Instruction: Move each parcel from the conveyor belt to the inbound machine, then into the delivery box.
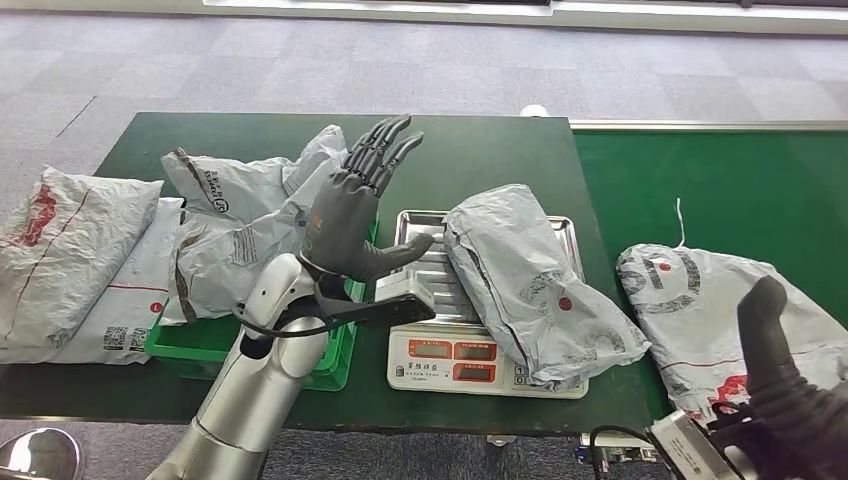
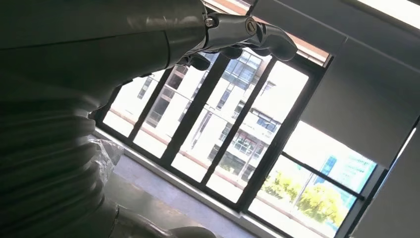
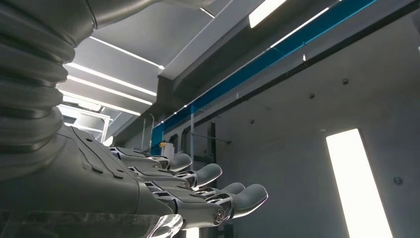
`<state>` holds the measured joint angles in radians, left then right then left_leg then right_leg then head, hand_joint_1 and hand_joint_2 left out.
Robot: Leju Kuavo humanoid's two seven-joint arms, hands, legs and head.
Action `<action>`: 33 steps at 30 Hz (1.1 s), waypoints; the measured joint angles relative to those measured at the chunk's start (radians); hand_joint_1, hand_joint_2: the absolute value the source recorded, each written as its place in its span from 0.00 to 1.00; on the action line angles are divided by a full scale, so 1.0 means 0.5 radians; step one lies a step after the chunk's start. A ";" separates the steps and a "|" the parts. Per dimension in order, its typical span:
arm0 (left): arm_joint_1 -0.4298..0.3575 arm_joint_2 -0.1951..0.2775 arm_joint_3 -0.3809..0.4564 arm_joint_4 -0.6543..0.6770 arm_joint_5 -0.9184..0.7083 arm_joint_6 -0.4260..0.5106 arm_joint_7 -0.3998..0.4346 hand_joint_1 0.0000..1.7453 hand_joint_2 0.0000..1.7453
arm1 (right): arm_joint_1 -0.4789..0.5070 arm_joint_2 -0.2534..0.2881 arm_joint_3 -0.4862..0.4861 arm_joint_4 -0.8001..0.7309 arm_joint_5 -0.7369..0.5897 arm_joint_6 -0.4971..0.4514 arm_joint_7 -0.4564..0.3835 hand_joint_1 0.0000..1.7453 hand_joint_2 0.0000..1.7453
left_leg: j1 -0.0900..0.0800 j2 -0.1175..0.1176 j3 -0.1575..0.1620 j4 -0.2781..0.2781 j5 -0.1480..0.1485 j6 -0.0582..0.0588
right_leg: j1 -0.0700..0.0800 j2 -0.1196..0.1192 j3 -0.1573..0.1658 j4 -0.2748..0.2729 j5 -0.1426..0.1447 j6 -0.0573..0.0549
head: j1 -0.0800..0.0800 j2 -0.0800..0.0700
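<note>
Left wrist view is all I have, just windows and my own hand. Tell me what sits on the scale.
Observer: A grey parcel lies across the scale, overhanging its front right corner.
Operator: Report the left hand.
Observer: The left hand is raised beside the scale, fingers apart, holding nothing.
Operator: Give me the conveyor.
Observer: Another parcel with red print lies on the green belt, next to the right hand.

Dark green table [image 1: 470, 150], scale [image 1: 470, 355], green tray [image 1: 200, 345]
</note>
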<state>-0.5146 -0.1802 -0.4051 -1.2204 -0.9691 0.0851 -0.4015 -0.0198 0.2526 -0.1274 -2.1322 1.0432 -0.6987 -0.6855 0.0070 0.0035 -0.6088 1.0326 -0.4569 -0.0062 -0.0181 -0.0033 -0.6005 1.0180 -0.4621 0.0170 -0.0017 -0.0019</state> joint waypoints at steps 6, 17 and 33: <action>-0.416 -0.135 -0.071 0.639 -0.168 -0.095 0.025 0.00 1.00 | -0.086 0.004 0.051 0.041 0.053 0.003 0.108 0.00 1.00 | 0.000 0.000 -0.001 0.000 0.002 0.001 | 0.000 0.000 0.000 0.000 0.002 0.000 | 0.000 0.000; -0.675 -0.304 -0.111 1.359 -0.100 -0.294 0.059 0.00 1.00 | -0.191 0.011 0.108 0.186 0.096 0.003 0.202 0.00 1.00 | 0.000 0.000 -0.003 0.000 0.002 0.001 | 0.000 0.001 -0.001 0.000 0.002 0.000 | 0.000 0.000; -0.627 -0.327 -0.139 1.726 -0.059 -0.385 0.051 0.00 1.00 | -0.220 0.014 0.134 0.256 0.127 0.003 0.263 0.00 1.00 | 0.000 0.000 -0.004 0.000 0.002 0.001 | 0.000 0.000 -0.002 0.000 0.002 0.000 | 0.000 0.000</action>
<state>-0.8283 -0.3437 -0.4746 -0.3574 -0.9984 -0.1074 -0.3761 -0.1298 0.2598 -0.0607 -2.0042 1.1067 -0.6973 -0.5538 0.0070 0.0033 -0.6107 1.0325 -0.4558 -0.0057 -0.0180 -0.0031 -0.6014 1.0181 -0.4611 0.0171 -0.0015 -0.0019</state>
